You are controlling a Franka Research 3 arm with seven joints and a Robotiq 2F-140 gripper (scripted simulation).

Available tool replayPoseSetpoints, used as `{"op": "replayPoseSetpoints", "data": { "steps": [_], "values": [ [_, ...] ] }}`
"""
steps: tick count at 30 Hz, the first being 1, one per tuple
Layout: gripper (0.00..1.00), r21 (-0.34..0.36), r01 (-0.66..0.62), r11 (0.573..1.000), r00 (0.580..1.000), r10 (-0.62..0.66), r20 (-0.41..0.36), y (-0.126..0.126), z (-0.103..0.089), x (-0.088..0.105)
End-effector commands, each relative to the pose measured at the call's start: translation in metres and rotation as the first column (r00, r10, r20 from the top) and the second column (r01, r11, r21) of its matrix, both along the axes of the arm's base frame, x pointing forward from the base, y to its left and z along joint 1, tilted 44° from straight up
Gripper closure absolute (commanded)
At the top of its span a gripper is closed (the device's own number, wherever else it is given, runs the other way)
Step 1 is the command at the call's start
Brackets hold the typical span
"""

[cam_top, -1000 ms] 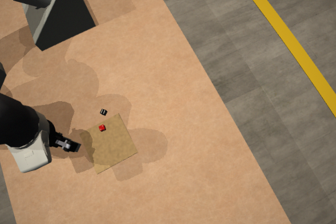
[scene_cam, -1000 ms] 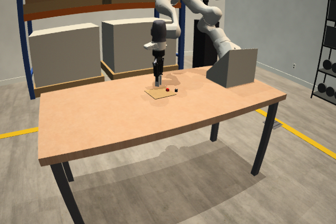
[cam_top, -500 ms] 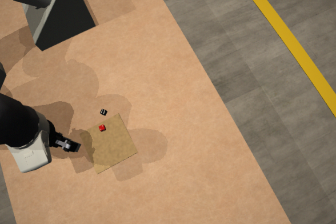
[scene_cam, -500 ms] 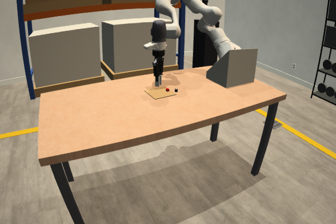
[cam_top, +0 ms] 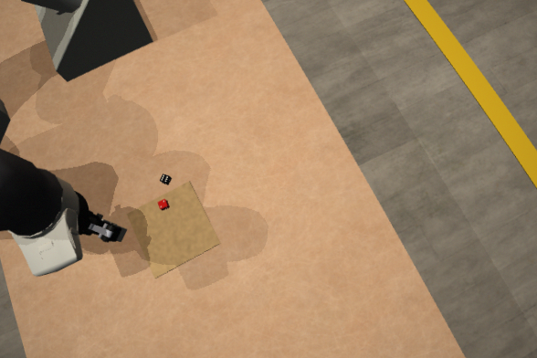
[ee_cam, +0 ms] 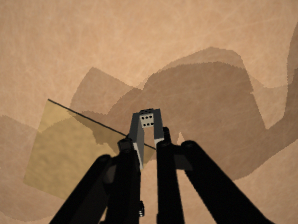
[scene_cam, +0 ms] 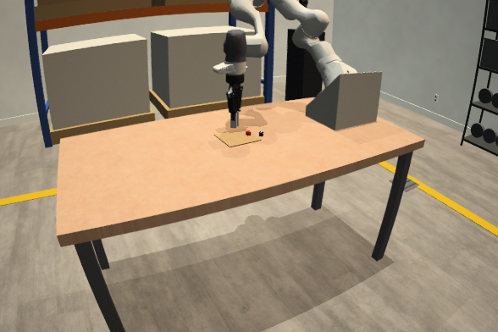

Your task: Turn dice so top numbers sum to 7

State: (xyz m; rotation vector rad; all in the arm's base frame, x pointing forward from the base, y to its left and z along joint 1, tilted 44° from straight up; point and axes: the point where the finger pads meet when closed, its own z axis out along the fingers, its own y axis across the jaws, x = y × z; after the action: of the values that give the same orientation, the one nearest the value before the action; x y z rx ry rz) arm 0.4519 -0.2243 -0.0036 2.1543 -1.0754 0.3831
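One small grey die (ee_cam: 146,120) is pinched by the black two-finger gripper (ee_cam: 148,129); one red die (cam_top: 163,204) lies on the square tan mat (cam_top: 183,233), one black die (cam_top: 165,178) beside it.

A thin square tan mat (cam_top: 183,233) lies flat on the tabletop (cam_top: 256,146). A red die (cam_top: 163,204) rests flat on the mat, near its far corner. A black die (cam_top: 165,178) with white pips sits flat on the tabletop just beyond that corner, off the mat. A pale grey die (ee_cam: 146,120) with dark pips is pinched between the fingertips of the gripper (ee_cam: 147,131) above the mat's edge, a six-pip face toward the wrist camera.
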Motion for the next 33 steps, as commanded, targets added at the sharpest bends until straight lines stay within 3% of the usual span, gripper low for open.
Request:
{"op": "replayPoseSetpoints", "data": {
  "steps": [1, 23, 28, 33],
  "values": [
    [0.93, -0.001, 0.002, 1.000, 1.000, -0.002, 0.005, -0.001, 0.000, 0.001],
    [0.93, -0.001, 0.002, 1.000, 1.000, -0.002, 0.005, 0.000, 0.001, 0.001],
    [0.93, -0.001, 0.002, 1.000, 1.000, -0.002, 0.005, 0.006, 0.006, 0.001],
    [0.93, -0.001, 0.002, 1.000, 1.000, -0.002, 0.005, 0.027, 0.028, 0.003]
  ]
}}
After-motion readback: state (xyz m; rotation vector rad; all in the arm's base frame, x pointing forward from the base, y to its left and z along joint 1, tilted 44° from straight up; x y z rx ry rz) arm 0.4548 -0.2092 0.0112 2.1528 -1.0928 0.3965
